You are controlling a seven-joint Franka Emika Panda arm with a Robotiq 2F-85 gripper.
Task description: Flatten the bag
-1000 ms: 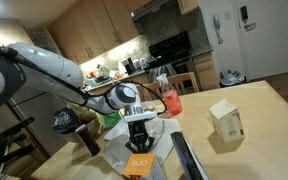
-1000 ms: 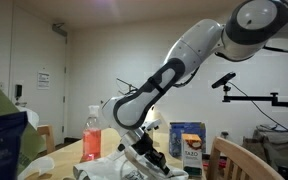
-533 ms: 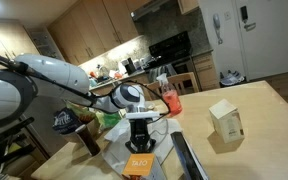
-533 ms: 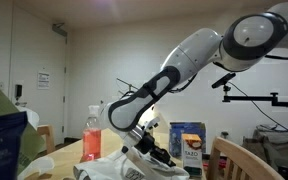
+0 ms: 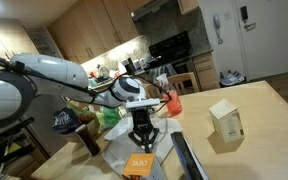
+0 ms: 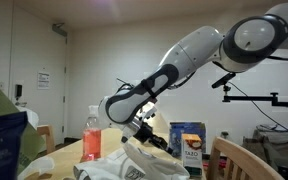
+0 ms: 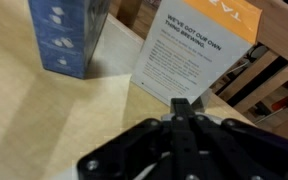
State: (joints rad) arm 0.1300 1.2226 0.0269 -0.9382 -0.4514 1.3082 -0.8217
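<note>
Low in the middle of an exterior view, the bag (image 5: 116,152) lies white and crumpled on the wooden surface (image 5: 269,112). Just above it hangs the tool (image 5: 141,143), its jaws pressed together with nothing visible between them in the wrist view. Toward the top of that view sit a blue box (image 7: 69,35) and a printed tea box with an orange band (image 7: 189,55).

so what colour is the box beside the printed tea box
The box is blue with small pale marks; wrist view shows it best.
</note>
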